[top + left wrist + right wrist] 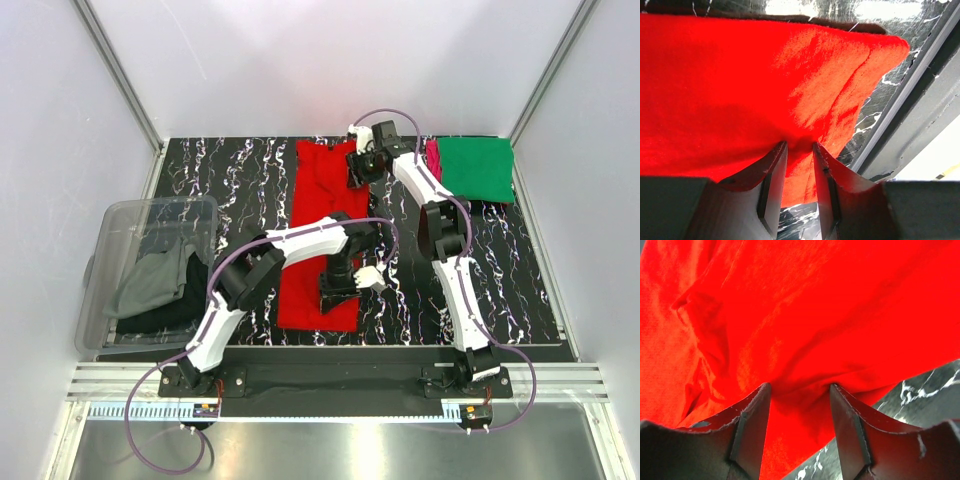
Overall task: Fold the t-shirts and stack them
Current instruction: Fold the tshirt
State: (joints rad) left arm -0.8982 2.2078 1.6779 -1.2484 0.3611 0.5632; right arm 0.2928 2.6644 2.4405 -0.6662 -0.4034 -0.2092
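The task was about halfway, as far as the views allowed me to judge. In the upper right of the top view a green t-shirt (480, 168) lay folded square on a pink t-shirt (433, 156), of which only a narrow edge showed at the left side of the green one, so 2 shirts looked already folded and stacked. The red t-shirt (320, 185) lay in the middle of the black marbled table (230, 190) as a long narrow strip that ran from the top of the table to its bottom edge; I judged that its sides were already folded in and that the fold across its length was not yet made. The left gripper (338, 290) was at the lower end of the strip, clenched on the right edge of the red cloth. The right gripper (360, 168) was at the upper end, and its jaws, set wider, also pinched a bunch of red cloth. A clear plastic bin (110, 215) in the left of the frame held grey cloth (150, 280); I could not tell whether these were more shirts to fold. What was left was to fold the red shirt and put it on the stack.
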